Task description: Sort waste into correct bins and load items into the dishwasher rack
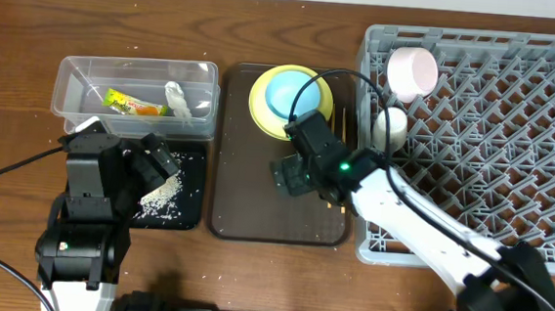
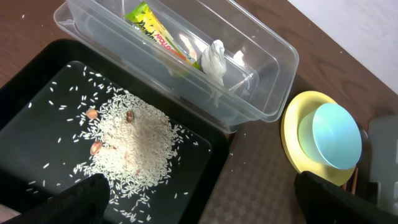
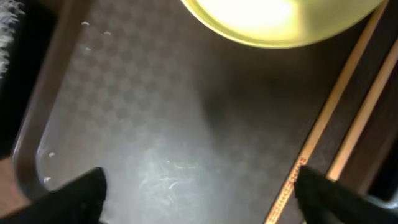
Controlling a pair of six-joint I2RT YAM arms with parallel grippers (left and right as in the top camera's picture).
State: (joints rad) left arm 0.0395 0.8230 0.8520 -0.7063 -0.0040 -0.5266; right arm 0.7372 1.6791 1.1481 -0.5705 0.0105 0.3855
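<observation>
The clear tub (image 1: 71, 90) holds the snack wrapper (image 1: 134, 103) and the white tissue (image 1: 178, 100). The black tray (image 1: 188, 208) holds a pile of rice (image 1: 162, 195). My left gripper (image 2: 202, 199) is open and empty over the black tray. The light blue bowl (image 1: 292, 93) sits on the yellow plate (image 1: 260, 103) at the back of the brown serving tray (image 1: 244, 217). The chopsticks (image 3: 339, 99) lie along that tray's right side. My right gripper (image 3: 199, 193) is open just above the brown tray, one finger by the chopsticks. A pale pink cup (image 1: 413, 72) and small white cup (image 1: 390, 124) are in the grey rack (image 1: 513, 143).
The rack fills the right side of the table, close against the brown tray. The tub and black tray stand one behind the other on the left. A black cable (image 1: 2, 171) trails across the wood at far left.
</observation>
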